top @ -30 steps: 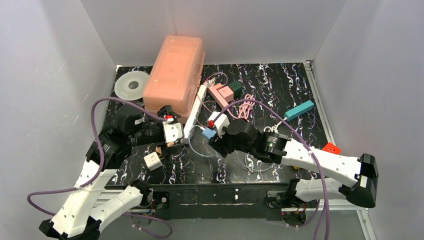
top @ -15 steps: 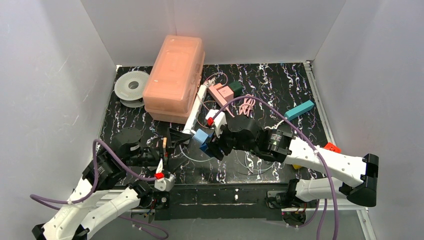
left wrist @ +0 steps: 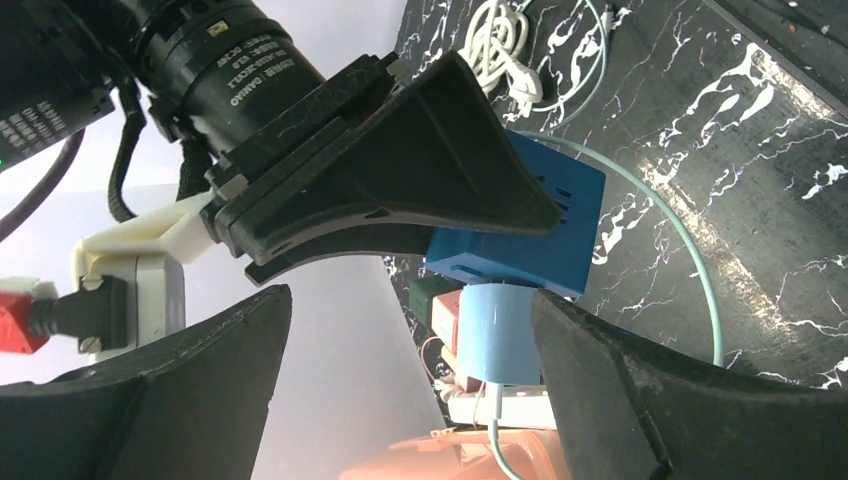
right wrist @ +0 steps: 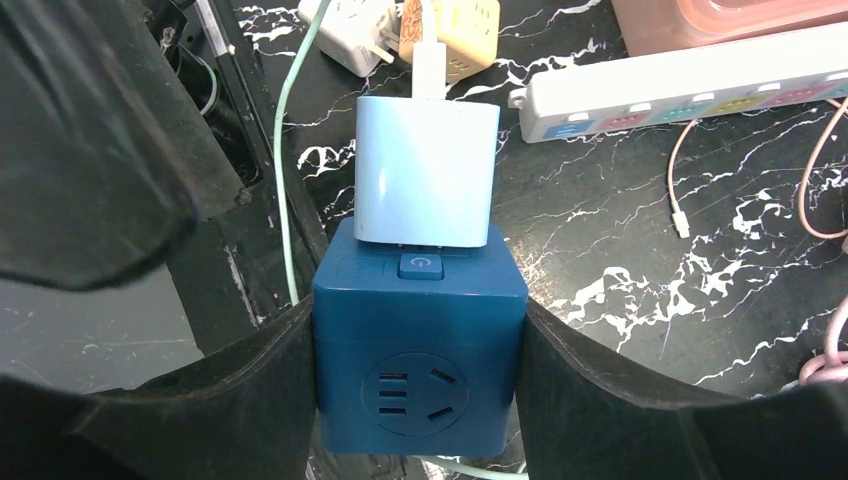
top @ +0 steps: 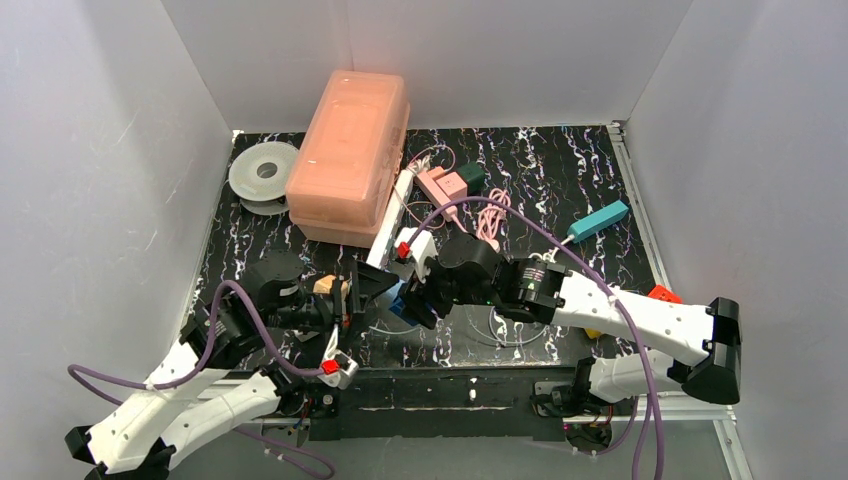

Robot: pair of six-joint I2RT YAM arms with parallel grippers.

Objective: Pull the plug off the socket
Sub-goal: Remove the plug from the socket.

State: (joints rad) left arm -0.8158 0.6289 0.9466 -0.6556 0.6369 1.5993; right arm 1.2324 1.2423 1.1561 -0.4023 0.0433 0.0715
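- Two grippers share this step: the right gripper (right wrist: 420, 395) pinches the blue cube socket (right wrist: 420, 360) by its side faces, holding it up off the table. The left gripper (left wrist: 410, 385) stands spread wide in front of it.
- The pale blue plug (right wrist: 427, 170) is seated in one face of the socket, pointing away from the right gripper. In the left wrist view it lies between the left fingers, close to one of them. Whether it touches I cannot tell.
- To do it well, I judge the left fingers should close on the plug's flat sides, clear of the socket body, so the squeeze falls on the plug alone.
- The pull should then run straight along the plug's own axis, away from the socket, while the right gripper holds firm. A slanted pull could bind the pins or twist the cube out of the grip.
- The thin green cable (right wrist: 282, 170) trails loose from the plug and should be kept out of the fingers.
- Writing: the socket's button (right wrist: 420, 265) carries a power symbol. White print on the right arm's motor (left wrist: 225, 60) is upside down and too small to read. I see no brand on plug or socket.
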